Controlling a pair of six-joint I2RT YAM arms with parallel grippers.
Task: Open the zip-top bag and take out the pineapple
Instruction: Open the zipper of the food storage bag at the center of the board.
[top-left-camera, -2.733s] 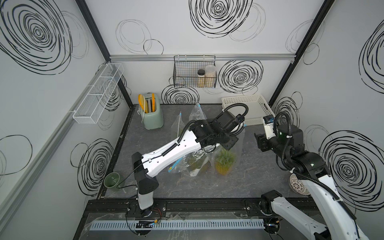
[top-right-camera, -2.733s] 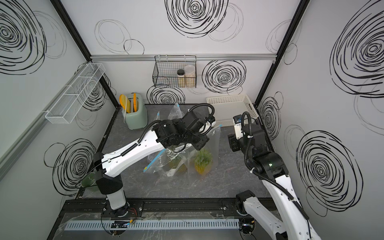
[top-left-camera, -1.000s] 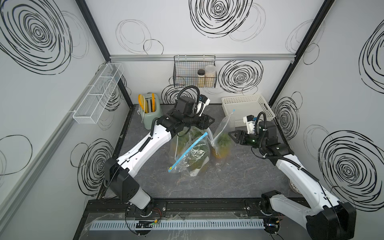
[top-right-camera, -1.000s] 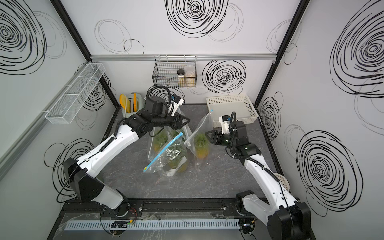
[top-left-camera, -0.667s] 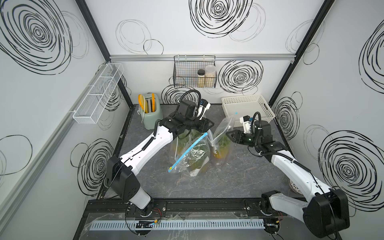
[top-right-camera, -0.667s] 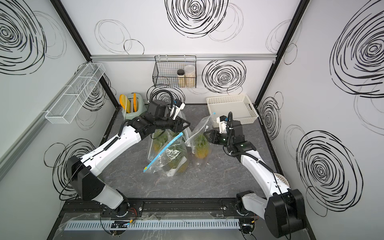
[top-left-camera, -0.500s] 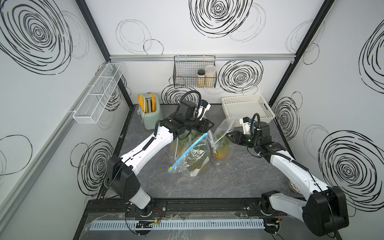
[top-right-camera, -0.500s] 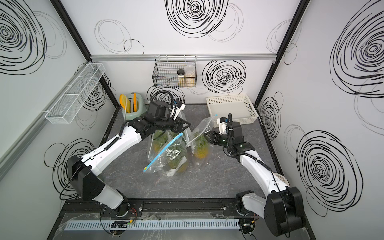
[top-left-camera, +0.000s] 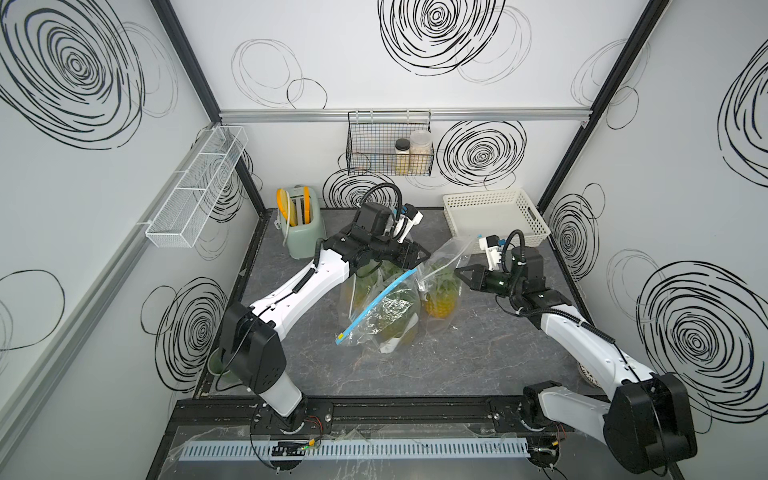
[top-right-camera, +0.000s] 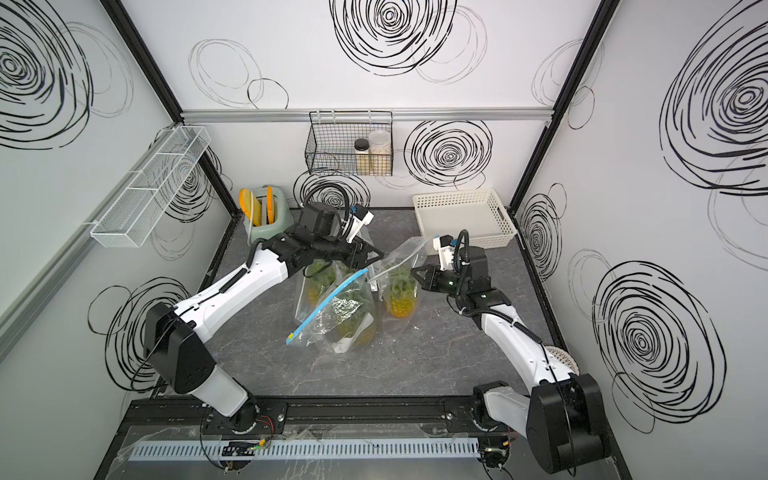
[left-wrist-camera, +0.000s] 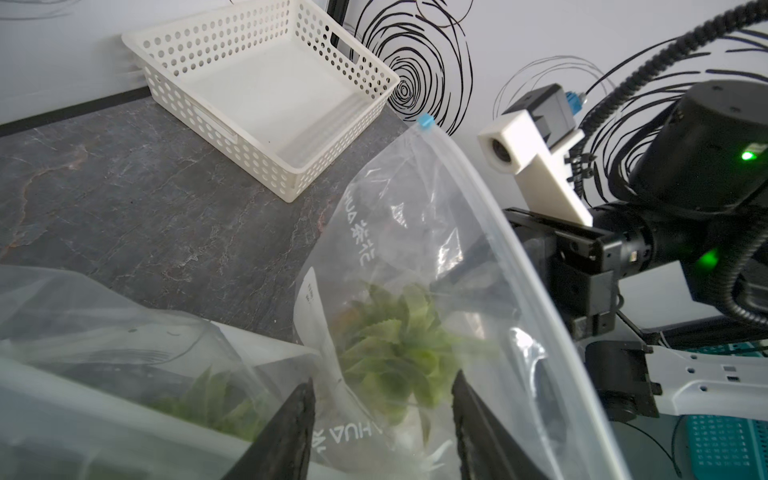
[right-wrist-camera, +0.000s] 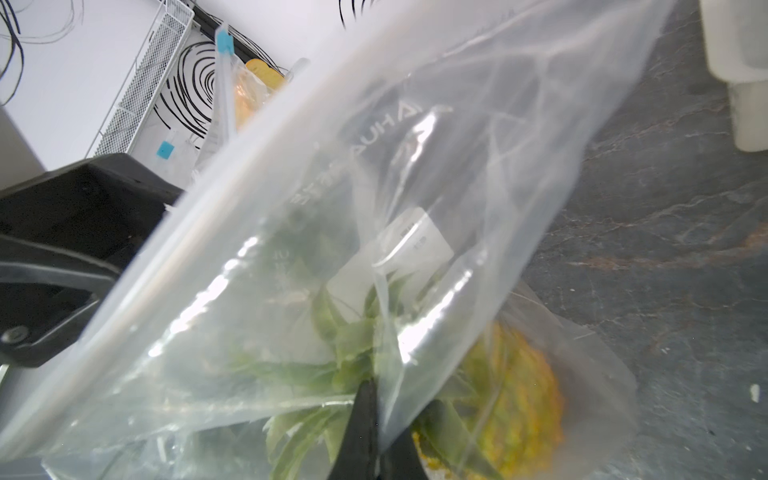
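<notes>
A clear zip-top bag (top-left-camera: 446, 257) (top-right-camera: 399, 259) stands in the middle of the dark table with a yellow pineapple (top-left-camera: 440, 301) (top-right-camera: 401, 305) upright inside. My right gripper (top-left-camera: 458, 272) (right-wrist-camera: 374, 399) is shut on the bag's thin wall beside the green crown. The bag's blue slider (left-wrist-camera: 426, 121) sits at the far end of the zip strip. My left gripper (top-left-camera: 417, 259) (left-wrist-camera: 380, 395) stands open at the bag's opposite lip. That lip, printed with letters, lies between the black fingers (left-wrist-camera: 299, 399), which are not closed on it. The crown (left-wrist-camera: 395, 345) shows through the film.
Two more clear bags with pineapples lean just left of it, one with a blue zip strip (top-left-camera: 376, 305), one behind (top-left-camera: 359, 282). A white perforated basket (top-left-camera: 494, 216) stands at the back right and a green toaster (top-left-camera: 301, 226) at the back left. A green cup (top-left-camera: 216, 361) sits at the front left.
My right gripper moved in to the bag and closed on its wall. The left arm stayed at the other lip with its jaws now much wider open.
</notes>
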